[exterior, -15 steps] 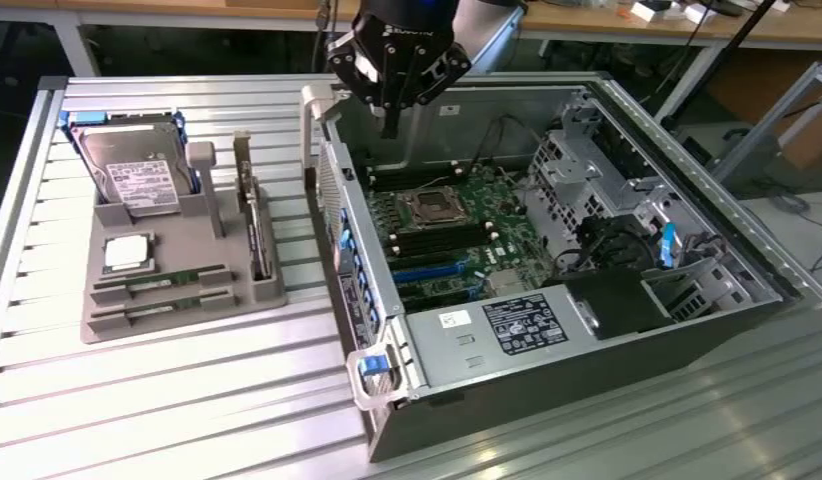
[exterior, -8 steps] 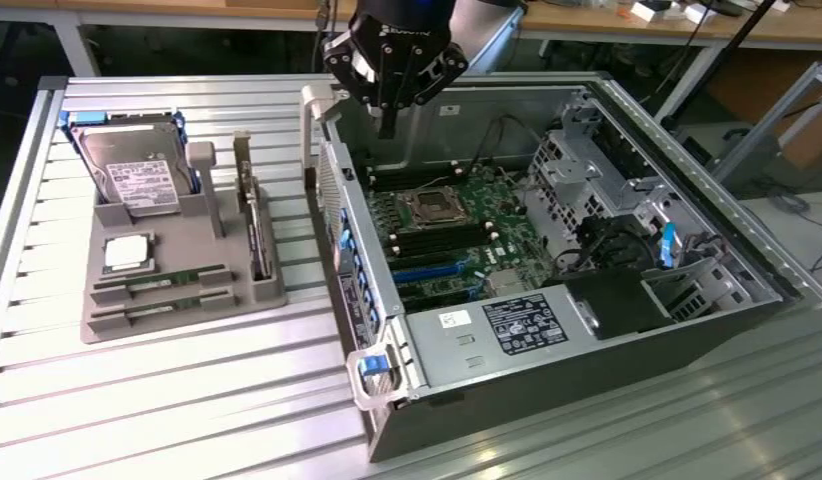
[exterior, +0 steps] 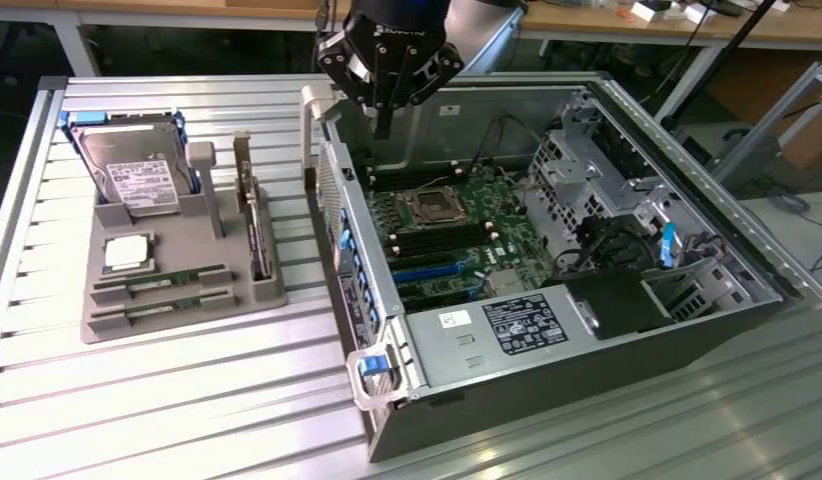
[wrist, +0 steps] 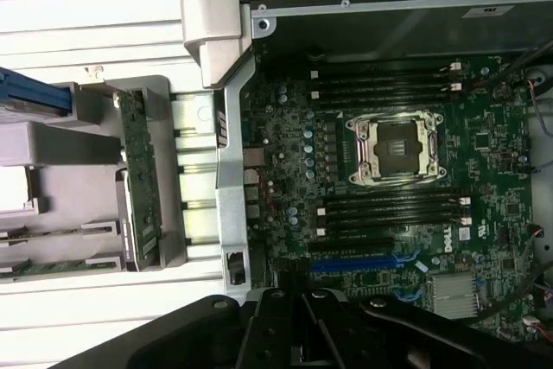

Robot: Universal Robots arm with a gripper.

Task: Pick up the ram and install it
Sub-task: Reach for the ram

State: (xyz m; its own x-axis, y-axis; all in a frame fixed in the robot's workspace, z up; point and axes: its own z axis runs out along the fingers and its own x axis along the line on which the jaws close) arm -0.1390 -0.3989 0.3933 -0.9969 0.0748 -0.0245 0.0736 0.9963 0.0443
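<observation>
An open computer case [exterior: 611,385] lies on its side on a slatted metal worktop [exterior: 184,400], its motherboard [exterior: 451,240] facing up. Just beside it, on the exterior view's left, sits a gray holder [exterior: 184,235] that carries the loose parts.

An expansion card stands on its long edge in a slot along the side of the holder nearest the case. In the wrist view the card appears as a narrow green board [wrist: 138,170] running beside the case's metal wall. The two green ram sticks [exterior: 158,282] stand on edge in slots at the near end of the holder. A hard drive [exterior: 134,180] with a white label leans at the far end, and a square silver processor chip [exterior: 127,252] rests between them.

The tool [exterior: 382,128] hangs above the far corner of the case on the exterior view's left, pointing down over the edge of the motherboard. Its fingers are pressed together with nothing between them. It is well apart from the ram and touches nothing.

In the wrist view the tool [wrist: 302,321] sits dark at the edge of the frame. Beyond it lie the processor socket [wrist: 393,149] with its metal frame, black memory slots [wrist: 389,209] on both sides of the socket, and blue expansion slots [wrist: 363,261].
</observation>
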